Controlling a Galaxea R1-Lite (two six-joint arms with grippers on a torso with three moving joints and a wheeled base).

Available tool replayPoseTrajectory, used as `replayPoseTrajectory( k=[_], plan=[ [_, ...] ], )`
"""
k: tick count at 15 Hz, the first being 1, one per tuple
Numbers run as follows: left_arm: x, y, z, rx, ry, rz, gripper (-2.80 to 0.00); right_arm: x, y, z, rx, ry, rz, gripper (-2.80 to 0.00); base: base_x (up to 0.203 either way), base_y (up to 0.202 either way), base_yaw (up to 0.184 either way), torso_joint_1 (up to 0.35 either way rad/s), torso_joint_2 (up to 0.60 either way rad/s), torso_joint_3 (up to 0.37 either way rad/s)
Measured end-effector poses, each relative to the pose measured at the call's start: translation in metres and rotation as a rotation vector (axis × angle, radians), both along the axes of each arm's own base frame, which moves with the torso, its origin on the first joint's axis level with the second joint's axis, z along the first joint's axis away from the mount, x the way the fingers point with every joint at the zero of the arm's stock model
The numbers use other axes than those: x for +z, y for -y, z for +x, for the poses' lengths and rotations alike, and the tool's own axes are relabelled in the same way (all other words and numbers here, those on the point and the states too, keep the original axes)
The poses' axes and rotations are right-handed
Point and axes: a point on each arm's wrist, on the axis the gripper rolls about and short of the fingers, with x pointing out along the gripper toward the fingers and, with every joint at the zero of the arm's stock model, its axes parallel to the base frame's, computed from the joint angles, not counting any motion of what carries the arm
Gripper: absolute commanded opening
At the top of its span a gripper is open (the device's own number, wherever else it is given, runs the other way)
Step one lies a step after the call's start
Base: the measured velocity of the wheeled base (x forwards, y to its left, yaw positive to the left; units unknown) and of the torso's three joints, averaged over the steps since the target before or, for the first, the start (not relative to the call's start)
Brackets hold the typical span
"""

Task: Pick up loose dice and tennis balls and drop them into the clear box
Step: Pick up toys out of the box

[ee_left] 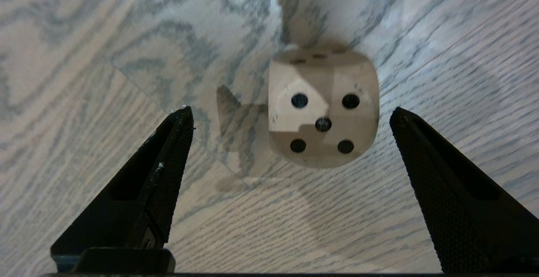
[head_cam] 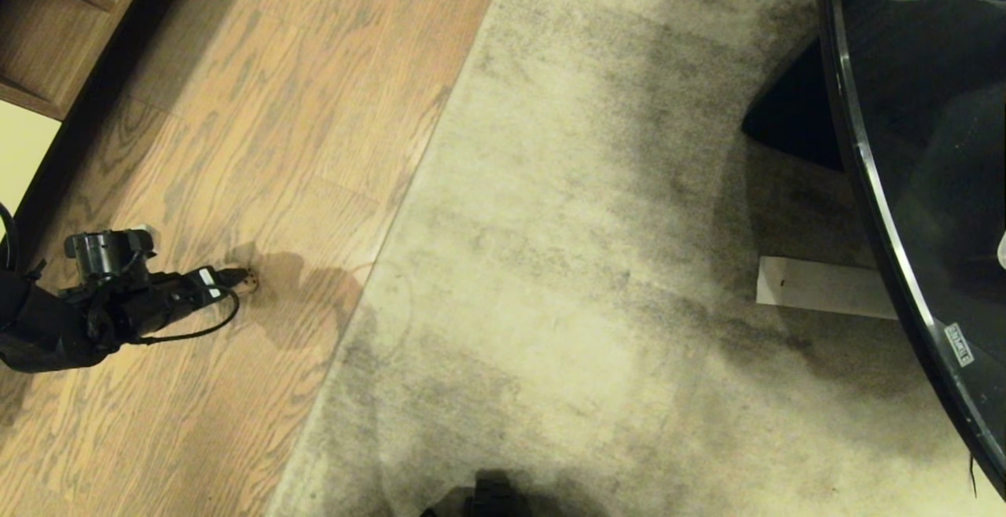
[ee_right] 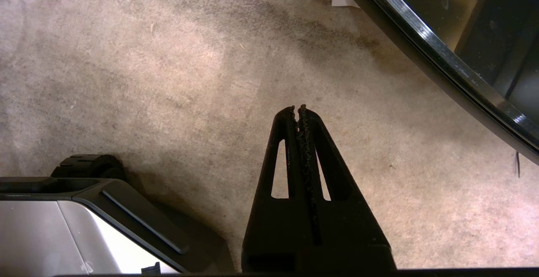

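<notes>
Spread wide, our left claw [ee_left: 290, 117] hovers low over the wooden floor [ee_left: 84, 58], its two black fingers [ee_left: 168, 159] flanking the dice [ee_left: 323, 108] without touching it; nothing is held. That pale cube sits on the floor with five pips facing us, near the rug [head_cam: 597, 265]. Our right claw [ee_right: 297, 110] is closed and empty above the rug, beside the dark glass table [ee_right: 463, 41].

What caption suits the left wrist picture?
Open left gripper poised over a tan dice on the wood floor.

No readable text, dice [ee_left: 323, 108] — five pips
</notes>
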Motion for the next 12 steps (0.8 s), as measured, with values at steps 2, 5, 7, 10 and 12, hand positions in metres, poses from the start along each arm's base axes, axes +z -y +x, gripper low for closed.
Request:
replayPoseTrajectory(
  k=[2,5,7,10,12],
  plan=[
    [-0.005,0.000,0.001,-0.002,-0.012,-0.005,0.00,0.000,0.000,0.000,0.000,0.000,0.000,-2.80,0.000,0.000,0.000,0.000,0.00,0.000],
    [-0.010,0.002,0.002,-0.006,-0.023,-0.008,-2.80,0.000,0.000,0.000,0.000,0.000,0.000,-2.80,0.000,0.000,0.000,0.000,0.00,0.000],
    [-0.012,0.001,0.004,-0.006,-0.012,-0.005,-2.80,0.000,0.000,0.000,0.000,0.000,0.000,-2.80,0.000,0.000,0.000,0.000,0.00,0.000],
    [-0.017,0.001,0.005,-0.005,-0.019,-0.005,-2.80,0.000,0.000,0.000,0.000,0.000,0.000,-2.80,0.000,0.000,0.000,0.000,0.00,0.000],
    [-0.021,0.001,0.006,-0.006,-0.028,-0.008,-2.80,0.000,0.000,0.000,0.000,0.000,0.000,-2.80,0.000,0.000,0.000,0.000,0.00,0.000]
  ],
)
